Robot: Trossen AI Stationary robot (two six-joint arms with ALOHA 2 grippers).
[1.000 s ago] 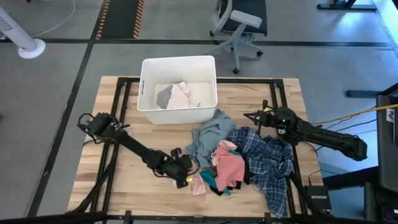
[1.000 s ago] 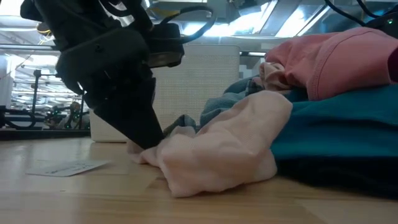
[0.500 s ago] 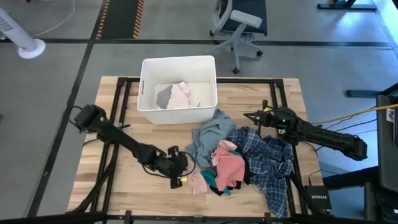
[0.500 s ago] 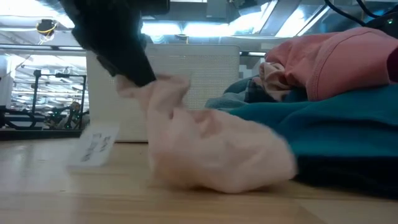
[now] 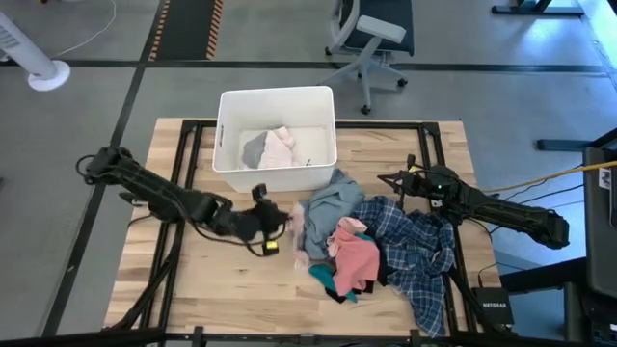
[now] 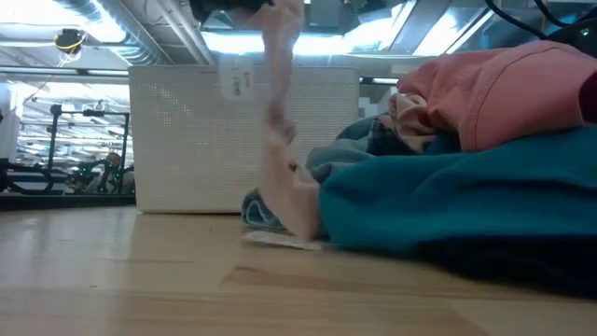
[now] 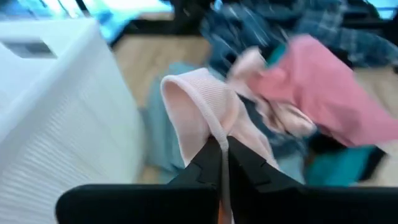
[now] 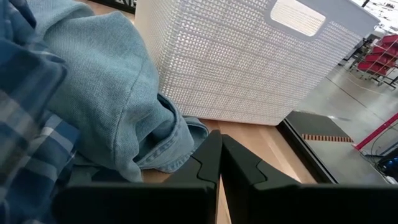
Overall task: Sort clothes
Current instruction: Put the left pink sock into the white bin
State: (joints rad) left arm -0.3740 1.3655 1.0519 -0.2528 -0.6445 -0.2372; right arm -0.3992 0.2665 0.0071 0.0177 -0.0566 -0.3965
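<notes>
Left gripper (image 5: 273, 218) jaws closed on pale pink piece (image 7: 208, 109), hanging long-axis down; white bin (image 5: 229, 154) just beyond. Right gripper (image 5: 388, 179) jaws closed, empty.

High: overhead, angled down, whole table (image 5: 193, 289).
Low: tabletop level, close to clothes (image 6: 448, 205).
Wrists: close, forward.
Shared: white bin (image 5: 275, 101).

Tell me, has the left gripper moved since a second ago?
Yes. In the high view the left gripper, shut on the pale pink piece, has pulled back from the table's front edge toward the white bin, lifting the cloth.
</notes>
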